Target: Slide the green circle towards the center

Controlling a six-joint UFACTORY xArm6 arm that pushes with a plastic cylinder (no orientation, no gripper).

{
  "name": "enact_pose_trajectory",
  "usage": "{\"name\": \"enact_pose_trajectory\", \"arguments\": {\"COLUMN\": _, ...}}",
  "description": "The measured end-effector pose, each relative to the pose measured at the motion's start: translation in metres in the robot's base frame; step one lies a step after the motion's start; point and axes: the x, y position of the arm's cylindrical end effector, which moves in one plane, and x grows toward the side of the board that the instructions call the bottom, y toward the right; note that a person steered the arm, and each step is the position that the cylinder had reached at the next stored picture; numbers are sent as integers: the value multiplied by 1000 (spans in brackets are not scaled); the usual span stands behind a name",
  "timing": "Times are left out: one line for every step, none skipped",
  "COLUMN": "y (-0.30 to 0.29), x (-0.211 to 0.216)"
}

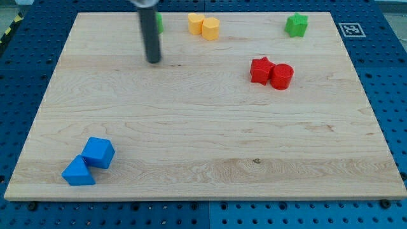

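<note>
The green circle (159, 23) sits at the board's top edge, left of centre, mostly hidden behind my rod; only a thin green sliver shows. My tip (153, 62) rests on the board just below the green circle, toward the view's bottom. A green star (296, 25) stands at the top right.
Two yellow blocks (203, 26) touch each other at the top centre. A red star (261, 70) and a red cylinder (282, 76) touch right of centre. A blue cube (98, 152) and a blue triangular block (78, 172) sit at the bottom left. The wooden board (203, 159) lies on a blue pegboard.
</note>
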Motion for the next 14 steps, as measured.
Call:
{"name": "enact_pose_trajectory", "arguments": {"y": -62, "x": -30}}
{"name": "enact_pose_trajectory", "arguments": {"y": -96, "x": -79}}
{"name": "enact_pose_trajectory", "arguments": {"y": -94, "x": -131}}
{"name": "enact_pose_trajectory", "arguments": {"y": -72, "x": -145}}
{"name": "enact_pose_trajectory", "arguments": {"y": -61, "x": -144}}
{"name": "enact_pose_trajectory", "arguments": {"y": -18, "x": -143}}
{"name": "enact_pose_trajectory", "arguments": {"y": 7, "x": -134}}
{"name": "enact_pose_trajectory", "arguments": {"y": 11, "x": -119}}
{"name": "enact_pose_trajectory", "arguments": {"y": 30, "x": -110}}
{"name": "enact_pose_trajectory", "arguments": {"y": 43, "x": -94}}
{"name": "enact_pose_trajectory", "arguments": {"y": 49, "x": -71}}
{"name": "enact_pose_trajectory", "arguments": {"y": 49, "x": -53}}
{"name": "enact_pose_trajectory", "arguments": {"y": 32, "x": -32}}
{"name": "enact_pose_trajectory", "arguments": {"y": 17, "x": 1}}
